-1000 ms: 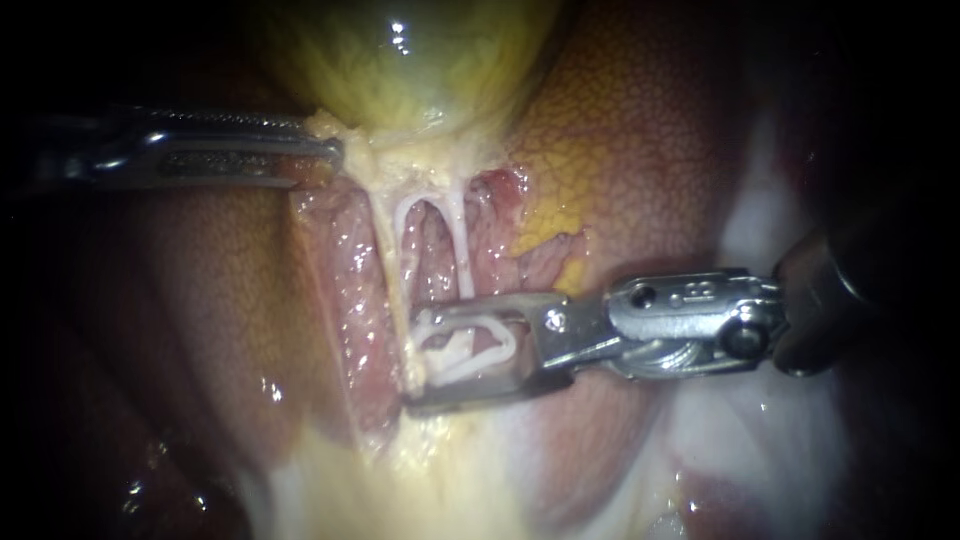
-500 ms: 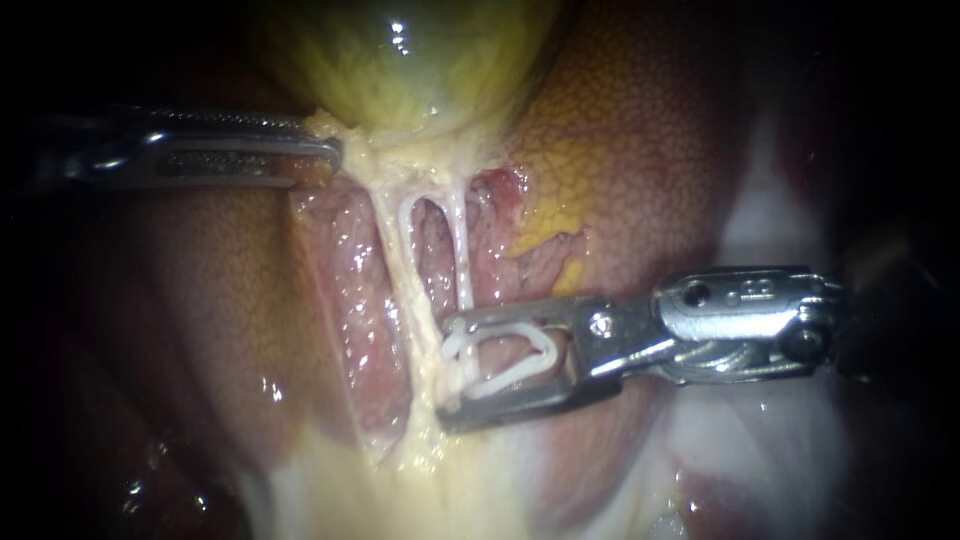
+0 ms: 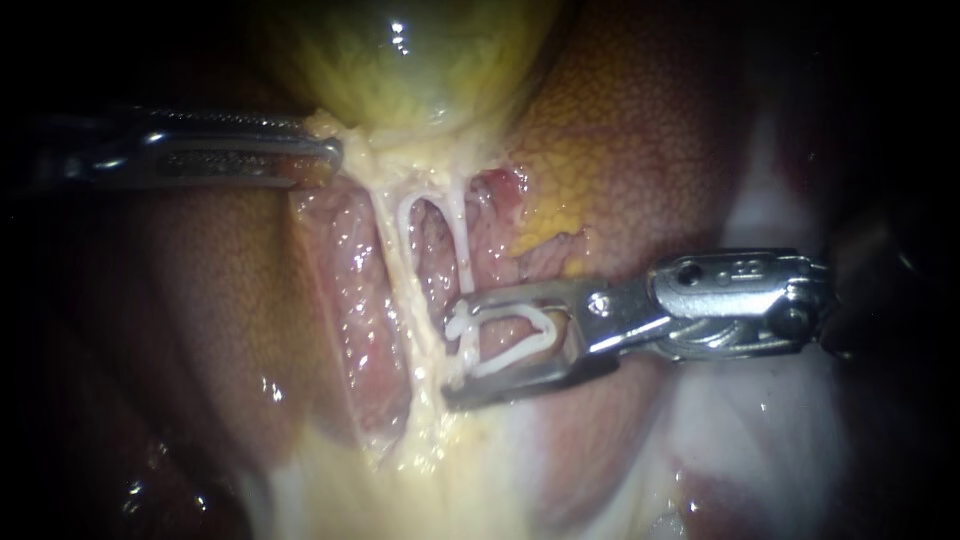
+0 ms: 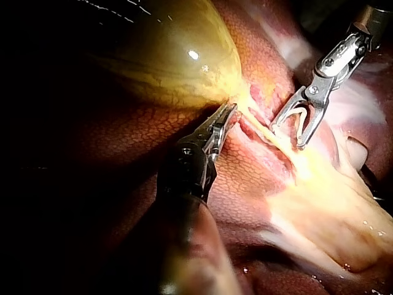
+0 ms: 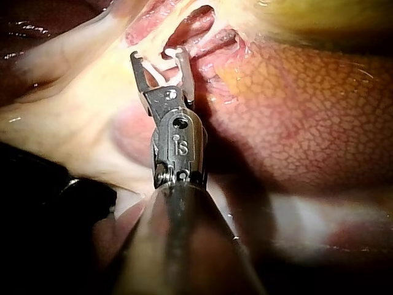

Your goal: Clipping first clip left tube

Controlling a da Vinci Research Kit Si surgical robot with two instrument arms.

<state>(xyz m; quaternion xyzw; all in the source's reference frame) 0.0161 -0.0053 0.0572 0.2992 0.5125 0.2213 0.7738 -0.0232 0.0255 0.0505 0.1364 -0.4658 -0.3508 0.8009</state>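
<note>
In the endoscope view the left instrument point(image 3: 335, 150) is coming in from the left and lying almost level, its claw closed on the yellowish tissue at the neck of the gallbladder point(image 3: 400, 60), which is bulging glossy and green-yellow above. Below that neck two thin pale strands are running down over the pink bed beside the mottled liver point(image 3: 640, 140): the left tube point(image 3: 395, 250) is slanting down towards the lower yellow tissue, and the right tube point(image 3: 463, 250) is dropping straight down to the upper half of the other claw. The right instrument point(image 3: 457, 350) is reaching in from the right, its claw standing wide and carrying an open white clip point(image 3: 545, 330) seated between the two halves, both of them touching it. The tips of that claw are sitting just beside the left tube, about halfway down its length; whether the tube is lying inside the clip's mouth or only against it cannot be told. From the left wrist view the left instrument point(image 4: 230, 109) is pinching the gallbladder's tapering end, with the right instrument point(image 4: 288, 135) spread open just beyond it over the yellow strand. From the right wrist view the right instrument point(image 5: 159, 56) is pointing its forked claw, with the clip point(image 5: 161, 74) in it, into the pale strands ahead.
</note>
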